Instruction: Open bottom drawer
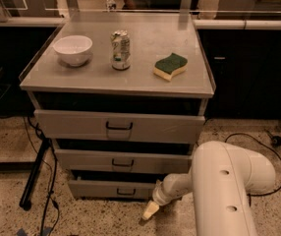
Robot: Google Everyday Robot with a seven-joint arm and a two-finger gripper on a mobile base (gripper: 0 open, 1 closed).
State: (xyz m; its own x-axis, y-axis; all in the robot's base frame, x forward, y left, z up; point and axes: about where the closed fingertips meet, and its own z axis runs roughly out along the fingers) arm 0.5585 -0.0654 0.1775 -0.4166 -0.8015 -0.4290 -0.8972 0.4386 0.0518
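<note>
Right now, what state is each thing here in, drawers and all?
bottom drawer: slightly open.
middle drawer: looks shut.
top drawer: looks shut.
bowl: upright, empty.
can: upright.
sponge: flat, green side up.
gripper: low near the floor, right of the bottom drawer's handle, not touching it.

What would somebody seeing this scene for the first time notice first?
The bulky white robot arm fills the lower right, its gripper low near the floor at the right end of the bottom drawer. On the cabinet top sit a white bowl left, a can in the middle and a green sponge right.
</note>
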